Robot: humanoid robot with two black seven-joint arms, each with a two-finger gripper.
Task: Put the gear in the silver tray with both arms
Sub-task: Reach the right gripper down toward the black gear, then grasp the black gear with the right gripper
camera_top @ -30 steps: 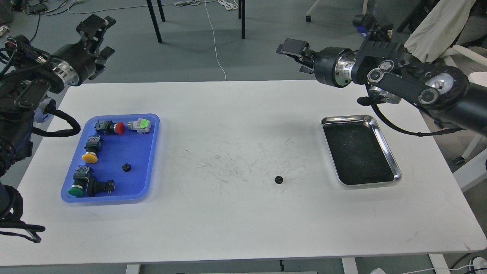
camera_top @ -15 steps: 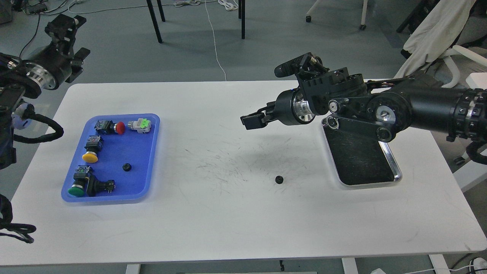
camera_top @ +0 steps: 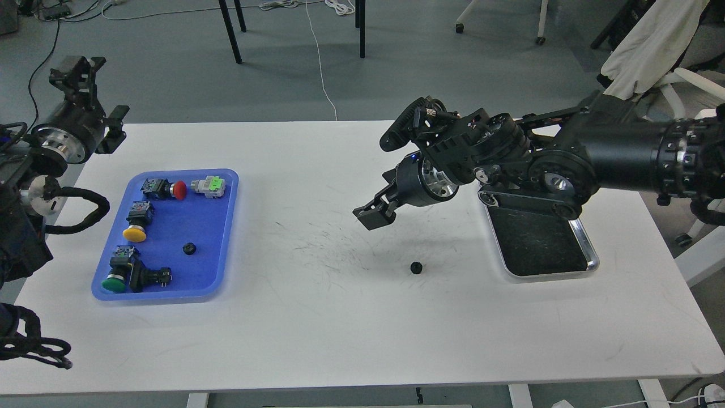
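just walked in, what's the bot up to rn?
The right gripper hangs above the white table, up and to the left of a small black gear lying loose on the tabletop. It holds nothing. The silver tray to the gear's right has no gear in its visible part; the right arm covers its far end. The left gripper is raised off the table's far left corner, behind the blue tray of push buttons, which holds a second gear.
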